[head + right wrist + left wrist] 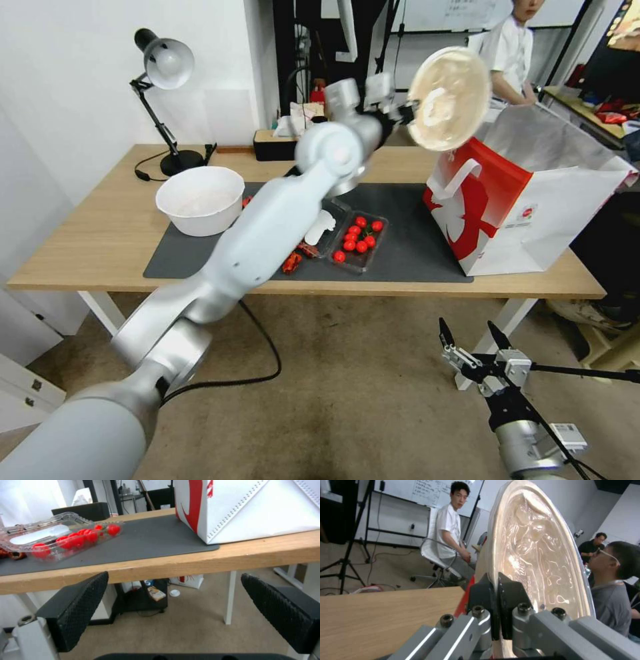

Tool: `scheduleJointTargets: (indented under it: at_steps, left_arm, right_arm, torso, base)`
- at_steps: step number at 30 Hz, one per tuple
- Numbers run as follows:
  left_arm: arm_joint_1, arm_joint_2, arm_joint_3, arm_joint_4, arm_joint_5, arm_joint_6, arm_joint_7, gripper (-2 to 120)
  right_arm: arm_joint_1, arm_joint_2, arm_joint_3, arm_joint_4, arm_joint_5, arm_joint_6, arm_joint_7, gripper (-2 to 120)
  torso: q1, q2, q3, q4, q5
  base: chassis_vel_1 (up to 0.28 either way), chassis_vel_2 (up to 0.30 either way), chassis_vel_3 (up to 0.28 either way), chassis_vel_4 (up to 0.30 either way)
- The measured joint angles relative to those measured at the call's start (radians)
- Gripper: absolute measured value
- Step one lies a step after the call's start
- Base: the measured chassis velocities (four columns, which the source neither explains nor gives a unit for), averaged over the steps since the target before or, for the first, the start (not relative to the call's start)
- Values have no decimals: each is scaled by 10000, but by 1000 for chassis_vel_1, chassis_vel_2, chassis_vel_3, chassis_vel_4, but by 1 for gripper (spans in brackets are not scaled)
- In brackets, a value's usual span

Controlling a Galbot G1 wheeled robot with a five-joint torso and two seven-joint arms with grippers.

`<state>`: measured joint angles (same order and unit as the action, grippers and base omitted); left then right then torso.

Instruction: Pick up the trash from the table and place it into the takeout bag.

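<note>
The left gripper [403, 110] holds the tan bowl [448, 98] by its rim, fingers pinched tight, bowl tipped on edge. It hangs just above the near-left edge of the takeout bag [533, 200], perhaps not yet over the opening. The right gripper [473, 337] waits low, wide open, empty.

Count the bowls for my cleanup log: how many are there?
2: a round tan bowl held tilted by the left gripper above the takeout bag; a white bowl on the table.
</note>
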<state>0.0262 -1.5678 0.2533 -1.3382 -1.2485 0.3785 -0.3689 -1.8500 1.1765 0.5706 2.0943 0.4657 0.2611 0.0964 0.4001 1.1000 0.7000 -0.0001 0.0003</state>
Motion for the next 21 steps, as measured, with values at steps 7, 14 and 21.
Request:
scheduleJointTargets:
  at_steps: [7, 14, 21]
  left_arm:
    - [-362, -444, 594, 619, 324, -420, 74, 0]
    - [-748, -436, 599, 830, 629, -593, 286, 0]
    - [-970, -429, 792, 950, 787, -769, 445, 0]
  right_arm:
    - [-207, 110, 192, 98, -28, 90, -28, 100]
    - [-429, 170, 395, 182, -26, 165, -49, 100]
    - [-461, 191, 402, 294, -40, 165, -52, 100]
  torso:
    - [0, 0, 0, 0, 0]
    - [0, 0, 0, 2, -3]
    - [-1, 0, -1, 3, -2]
  base:
    - [0, 0, 0, 0]
    - [0, 0, 0, 0]
    - [0, 0, 0, 0]
